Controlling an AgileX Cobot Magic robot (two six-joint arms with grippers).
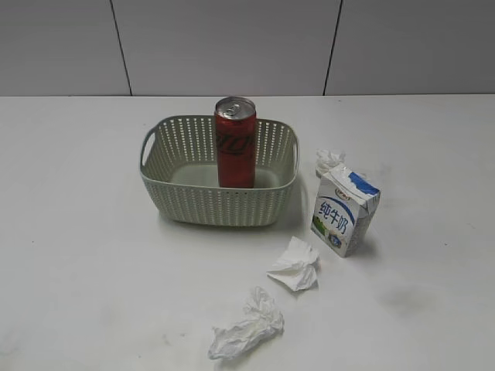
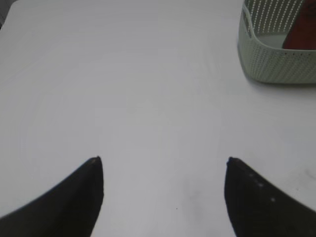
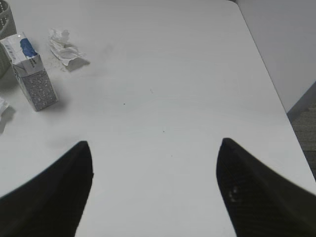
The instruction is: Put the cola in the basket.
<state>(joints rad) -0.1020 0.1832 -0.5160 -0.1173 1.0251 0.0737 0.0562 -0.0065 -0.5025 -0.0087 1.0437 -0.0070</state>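
The cola can is seen standing upright inside the basket, away from its back wall, silver top well above the rim. Neither tool is held near it. The left tool is spread wide with nothing between its fingers, held over bare counter, the basket corner caught at the upper right of its view and a sliver of red visible inside. The right tool is likewise parted and empty, well apart from the basket. A milk carton is found right of the basket, crumpled tissues in front.
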